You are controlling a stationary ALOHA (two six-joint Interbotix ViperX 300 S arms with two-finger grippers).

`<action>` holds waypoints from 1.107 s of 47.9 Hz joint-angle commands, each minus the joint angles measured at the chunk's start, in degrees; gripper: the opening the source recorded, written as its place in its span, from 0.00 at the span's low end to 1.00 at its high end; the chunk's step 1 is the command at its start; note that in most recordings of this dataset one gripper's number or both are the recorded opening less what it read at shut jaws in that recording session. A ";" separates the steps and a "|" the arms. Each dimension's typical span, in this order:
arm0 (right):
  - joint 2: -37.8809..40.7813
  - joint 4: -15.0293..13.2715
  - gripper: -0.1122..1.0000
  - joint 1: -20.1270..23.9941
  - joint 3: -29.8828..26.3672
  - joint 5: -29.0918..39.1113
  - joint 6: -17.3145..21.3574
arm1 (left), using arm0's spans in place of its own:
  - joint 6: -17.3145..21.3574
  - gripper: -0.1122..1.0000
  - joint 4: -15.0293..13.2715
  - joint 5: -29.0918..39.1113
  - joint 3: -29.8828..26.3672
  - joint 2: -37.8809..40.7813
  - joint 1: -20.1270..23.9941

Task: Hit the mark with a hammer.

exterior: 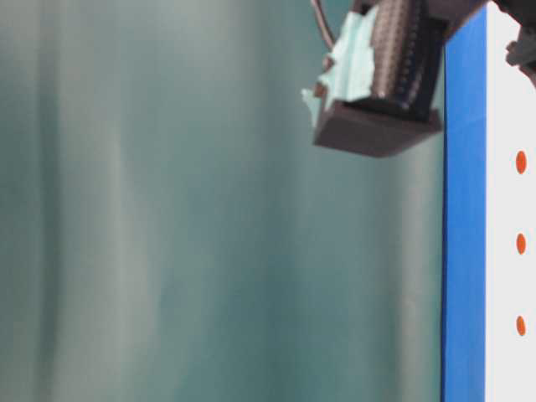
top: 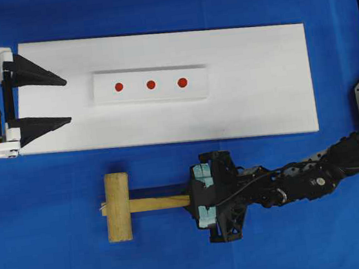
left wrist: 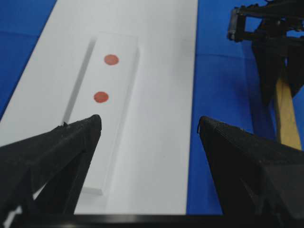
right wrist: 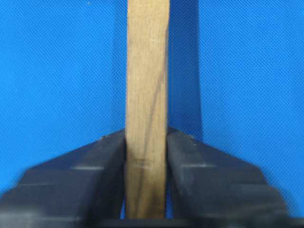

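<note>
Right gripper [top: 191, 199] fingers [right wrist: 90, 175] flanking one hammer [top: 126, 206] handle on blue cloth [top: 52, 266], grip or gap impossible to tell. Left gripper [top: 66, 100] spread wide, empty, over one white board [top: 257, 80]. One raised strip [top: 151, 86] bearing three red marks [top: 150, 84].

Robot lab / test bench setup. Blue cloth [top: 52, 266] covering tabletop, plain white board [top: 256, 67] laid flat, raised white strip [top: 150, 84] with three red dot targets [top: 150, 84]. Two black robot arms with wrist cameras. Plain blurred greenish backdrop [exterior: 167, 209] in table-level view. No household or shop furnishings visible.
</note>
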 commanded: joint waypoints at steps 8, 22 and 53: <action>-1.05 1.32 0.78 0.09 -0.97 -1.05 0.09 | 0.09 0.82 -0.09 -0.44 -0.44 0.00 0.18; -8.79 0.97 0.84 -0.09 0.26 -1.23 -1.05 | -0.35 0.82 -0.09 -0.18 -0.44 0.00 0.18; -23.55 0.79 0.84 -11.07 6.06 2.99 -8.61 | -0.44 0.82 -0.09 -0.09 -0.44 0.00 0.18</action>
